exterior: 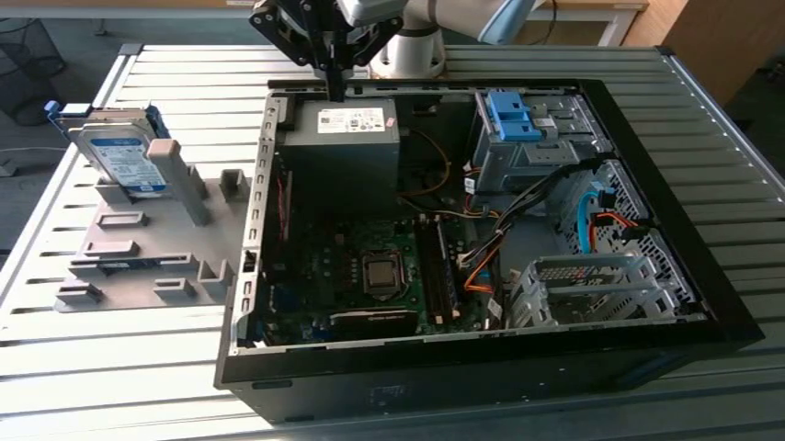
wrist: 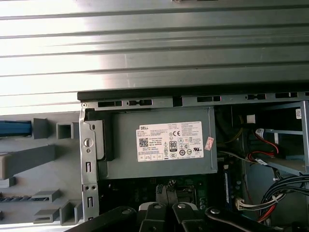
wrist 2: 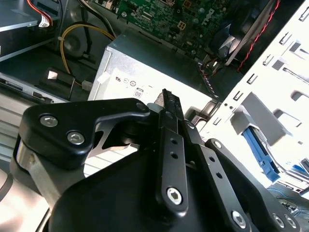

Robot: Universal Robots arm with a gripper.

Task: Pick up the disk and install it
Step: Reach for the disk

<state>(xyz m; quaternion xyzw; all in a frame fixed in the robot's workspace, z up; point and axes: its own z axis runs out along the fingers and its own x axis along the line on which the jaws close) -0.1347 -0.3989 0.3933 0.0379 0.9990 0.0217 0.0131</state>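
Nearest in the exterior view, the open computer case (exterior: 491,390) lies on the slatted worktop (exterior: 110,372), with an empty silver drive cage (exterior: 589,287) in its near corner. Further back, outside the case on the exterior view's left, the disk (exterior: 117,156) stands upright in a grey holder (exterior: 138,250). It looks stiff, dense and knock-sensitive, with slick metal faces. Pinching across those faces at the free upper edge seems safest. Farthest, well apart from it, the tool (exterior: 334,90) hangs over the power supply (exterior: 344,147), fingers pressed together on nothing.
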